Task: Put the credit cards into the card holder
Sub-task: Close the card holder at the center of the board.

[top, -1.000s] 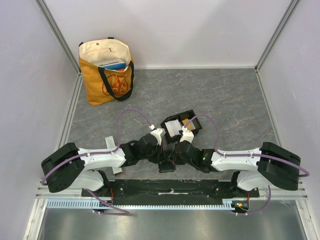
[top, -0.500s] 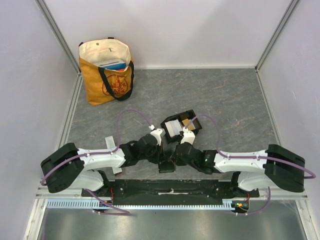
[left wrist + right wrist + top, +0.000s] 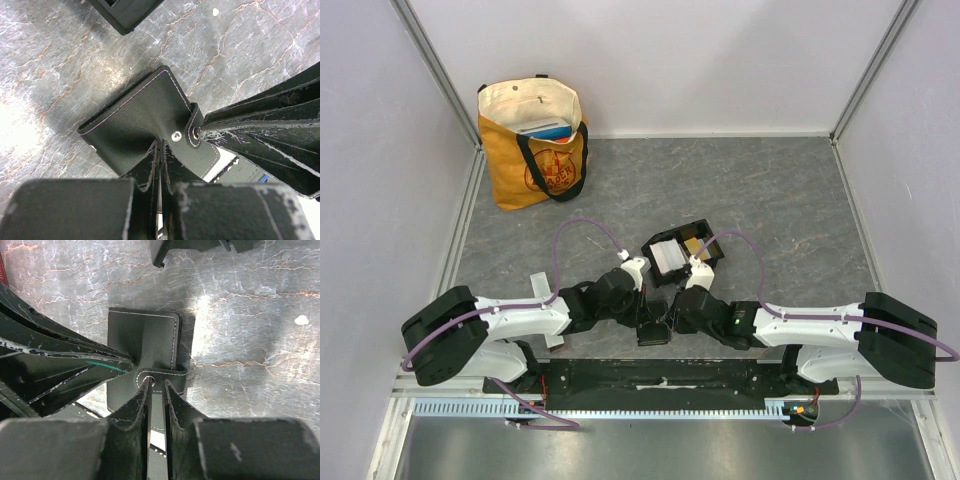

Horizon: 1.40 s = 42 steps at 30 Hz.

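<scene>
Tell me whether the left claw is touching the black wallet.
Touching. Left wrist view: the left claw, shut, presses its tips on the black wallet, no gap.

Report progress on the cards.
Done: a pale card and an orange card lie in the holder. In hand: the left gripper pinches the wallet; the right gripper, jaws slightly parted, is at its strap. Left: any cards in the wallet; none show.

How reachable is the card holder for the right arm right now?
Probably yes: the card holder lies just beyond the wallet at the right gripper, only bare table between.
</scene>
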Motion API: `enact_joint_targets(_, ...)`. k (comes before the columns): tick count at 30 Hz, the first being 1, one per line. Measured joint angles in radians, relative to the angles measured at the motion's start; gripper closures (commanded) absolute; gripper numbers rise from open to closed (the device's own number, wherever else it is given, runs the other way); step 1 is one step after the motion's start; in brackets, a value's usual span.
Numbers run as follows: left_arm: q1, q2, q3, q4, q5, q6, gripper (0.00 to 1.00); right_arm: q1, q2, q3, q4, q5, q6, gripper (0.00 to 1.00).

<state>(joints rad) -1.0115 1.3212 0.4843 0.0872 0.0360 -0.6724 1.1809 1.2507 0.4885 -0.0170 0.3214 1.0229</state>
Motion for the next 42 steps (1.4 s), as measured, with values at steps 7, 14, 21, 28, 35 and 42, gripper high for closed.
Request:
enact_joint_targets(7, 0.0, -0.002, 0.0, -0.002, 0.0, 0.0, 0.97, 0.0, 0.016, -0.002, 0.013, -0.012, 0.006, 0.8)
enact_joint_targets(14, 0.0, -0.005, 0.0, -0.005, 0.0, 0.0, 0.97, 0.0, 0.047, -0.002, 0.05, -0.031, 0.006, 0.8)
enact_joint_targets(21, 0.0, -0.006, 0.0, -0.006, 0.0, 0.0, 0.97, 0.0, 0.056, -0.002, 0.071, -0.038, 0.007, 0.8)
enact_joint_targets(28, 0.0, -0.006, 0.0, -0.008, 0.0, 0.0, 0.97, 0.0, 0.072, -0.001, 0.087, -0.037, 0.014, 0.8)
enact_joint_targets(35, 0.0, -0.01, 0.0, -0.01, 0.001, 0.0, 0.97, 0.0, 0.098, 0.02, 0.09, -0.031, 0.013, 0.81)
enact_joint_targets(42, 0.0, -0.018, -0.002, -0.024, -0.009, 0.0, 0.98, 0.0, 0.122, 0.043, 0.083, -0.026, 0.008, 0.82)
